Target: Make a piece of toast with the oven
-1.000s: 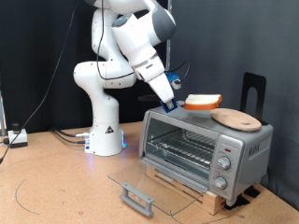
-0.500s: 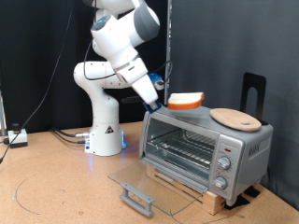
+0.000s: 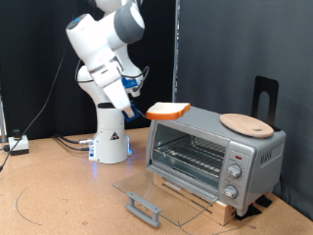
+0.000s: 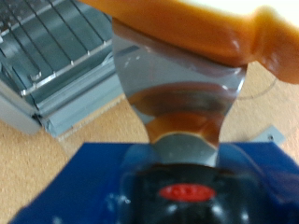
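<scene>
The piece of toast (image 3: 167,111) (image 3: 147,112), cream-faced with an orange-brown crust, is held flat on a spatula in my gripper in the air, just off the top left corner of the oven (image 3: 210,149) in the exterior view. The oven is silver-grey, its glass door (image 3: 152,192) dropped open onto the table, the wire rack (image 3: 191,155) bare inside, and knobs (image 3: 233,171) at its right. In the wrist view the toast (image 4: 201,30) lies on the spatula's metal blade, with the oven's front edge and rack (image 4: 51,47) behind.
A round flat wooden board (image 3: 246,123) lies on the oven's top at its right end. A black upright stand (image 3: 265,96) is behind the oven. The robot's white base (image 3: 110,142) stands on the wooden table; cables (image 3: 68,142) run along the exterior view's left.
The arm has swung toward the exterior view's left, carrying the toast from above the oven's top near the board to just past the oven's left edge.
</scene>
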### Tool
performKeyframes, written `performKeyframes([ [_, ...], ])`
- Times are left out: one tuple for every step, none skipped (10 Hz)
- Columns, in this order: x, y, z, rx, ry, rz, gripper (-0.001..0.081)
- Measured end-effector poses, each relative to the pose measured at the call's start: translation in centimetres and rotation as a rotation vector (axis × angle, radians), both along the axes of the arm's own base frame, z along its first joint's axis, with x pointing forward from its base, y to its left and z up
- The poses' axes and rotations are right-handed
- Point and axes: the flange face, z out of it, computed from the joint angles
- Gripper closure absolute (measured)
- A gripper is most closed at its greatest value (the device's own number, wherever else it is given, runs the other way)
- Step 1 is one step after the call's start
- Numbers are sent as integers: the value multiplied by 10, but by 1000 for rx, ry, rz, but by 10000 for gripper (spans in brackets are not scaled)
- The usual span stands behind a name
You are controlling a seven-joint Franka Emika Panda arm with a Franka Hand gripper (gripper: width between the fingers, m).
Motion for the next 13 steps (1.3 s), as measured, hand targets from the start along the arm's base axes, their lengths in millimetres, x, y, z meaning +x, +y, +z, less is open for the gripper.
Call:
performKeyframes([
  [-3, -15, 0, 0, -3, -15, 411],
  [-5, -30, 0, 2, -9, -31, 411],
  [-3, -39, -3, 9, -9, -35, 411],
  [-3, -39, -4, 9, -6, -34, 411],
  [-5, -38, -7, -2, 1, -13, 411],
  [-7, -38, -13, -19, 11, 22, 411],
  [-9, -40, -22, -47, 28, 58, 411],
  [-8, -42, -33, -73, 47, 84, 411],
  [-6, -45, -44, -93, 63, 110, 411],
  [-4, -49, -55, -115, 77, 136, 411],
  [-1, -53, -67, -137, 84, 157, 411],
  [2, -56, -77, -149, 84, 164, 411],
  [6, -56, -85, -156, 79, 172, 411],
])
